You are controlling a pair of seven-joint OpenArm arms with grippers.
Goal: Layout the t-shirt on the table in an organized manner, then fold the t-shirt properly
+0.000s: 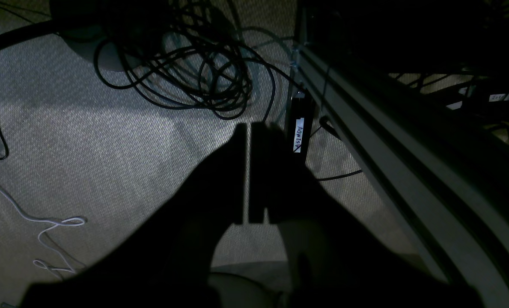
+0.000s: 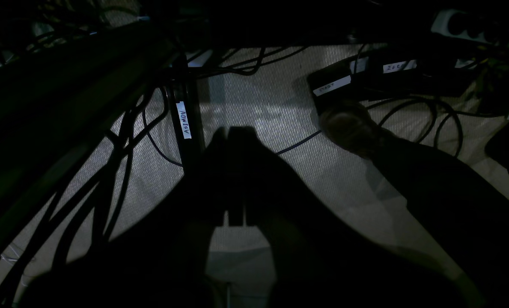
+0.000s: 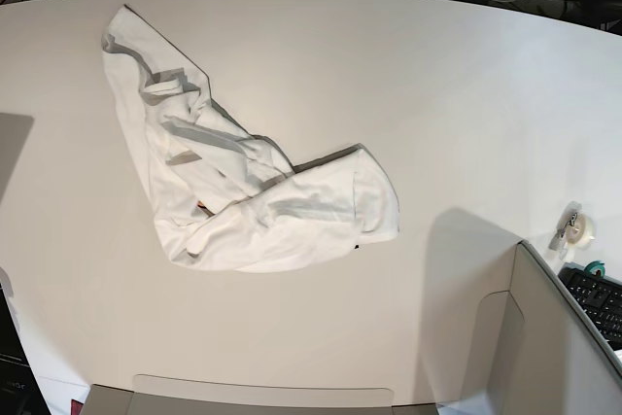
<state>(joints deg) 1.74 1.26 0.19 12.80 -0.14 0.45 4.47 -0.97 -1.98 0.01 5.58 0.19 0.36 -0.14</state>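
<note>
The left claw is hanging below desk height with its two jaws pressed together on nothing, pointing down at carpeted floor beside a tangle of black cables and a metal frame rail. The right claw is doing the same on its side: jaws together, empty, aimed at the floor near a labelled black post and some power bricks. Parts of both claws are showing at the top edge of the base view.

Up on the desk, the t-shirt is lying crumpled in a bent, boomerang-like heap, left of centre, one limb running toward the far left edge and the other lying toward the middle. It is mostly showing plain white cloth, with only a speck of red print peeking out near the bend. Well apart from it, at the right edge, a roll of tape and a keyboard are sitting by a partition panel.

The step in hand is looking like the very start of laying out. To do it well, both claws should probably be rising, opening, and each pinching a single layer at opposite ends of the heap, then drawing outward so the cloth is spreading flat rather than dragging as a bundle. Grabbing several layers at the bend would likely be keeping the twist in.
</note>
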